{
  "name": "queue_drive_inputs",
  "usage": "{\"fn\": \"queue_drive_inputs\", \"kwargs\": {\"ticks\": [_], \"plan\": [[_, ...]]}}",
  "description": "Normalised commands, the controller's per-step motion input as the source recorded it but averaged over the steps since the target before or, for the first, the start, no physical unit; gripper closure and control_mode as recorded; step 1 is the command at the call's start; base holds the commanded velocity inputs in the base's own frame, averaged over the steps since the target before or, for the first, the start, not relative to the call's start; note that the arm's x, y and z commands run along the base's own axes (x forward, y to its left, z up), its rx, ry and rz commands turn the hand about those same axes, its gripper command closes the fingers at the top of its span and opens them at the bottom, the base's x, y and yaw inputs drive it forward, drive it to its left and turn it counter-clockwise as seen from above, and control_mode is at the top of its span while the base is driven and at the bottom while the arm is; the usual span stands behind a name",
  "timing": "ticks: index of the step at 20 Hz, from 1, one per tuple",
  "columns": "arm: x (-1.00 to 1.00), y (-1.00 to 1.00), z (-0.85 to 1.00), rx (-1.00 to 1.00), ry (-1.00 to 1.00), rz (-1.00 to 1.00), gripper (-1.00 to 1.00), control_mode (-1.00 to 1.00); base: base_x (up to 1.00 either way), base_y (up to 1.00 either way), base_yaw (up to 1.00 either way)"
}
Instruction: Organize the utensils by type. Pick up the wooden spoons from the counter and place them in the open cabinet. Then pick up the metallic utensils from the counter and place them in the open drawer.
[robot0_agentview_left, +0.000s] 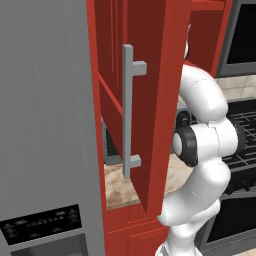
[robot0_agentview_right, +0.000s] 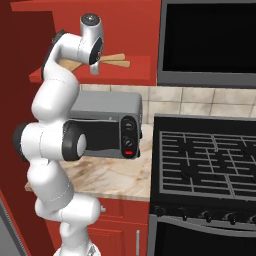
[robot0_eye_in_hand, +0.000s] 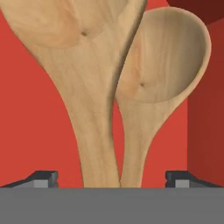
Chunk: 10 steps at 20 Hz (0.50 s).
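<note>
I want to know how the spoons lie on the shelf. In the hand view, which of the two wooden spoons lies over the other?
The left spoon lies on top: its edge covers part of the right spoon, whose whole bowl shows.

A grey toaster oven (robot0_agentview_right: 107, 125) sits at the back of the counter. A black stove (robot0_agentview_right: 205, 160) stands just beside the counter's right edge. A grey fridge (robot0_agentview_left: 45, 125) stands at the left.

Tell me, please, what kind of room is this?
Most likely a kitchen, a rendered one. A black stove with burner grates stands beside a marbled counter that carries a grey toaster oven, and two wooden spoons lie in a red wall cabinet.
</note>
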Motion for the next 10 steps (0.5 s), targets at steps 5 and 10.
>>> {"fn": "queue_drive_inputs", "kwargs": {"ticks": [5,10], "plan": [[-0.22,0.00,0.00,0.00,-0.13,-0.11,-1.00,-1.00,0.00,0.00,0.00],[-0.20,0.00,0.00,0.00,-0.11,-0.14,-1.00,-1.00,0.00,0.00,0.00]]}}
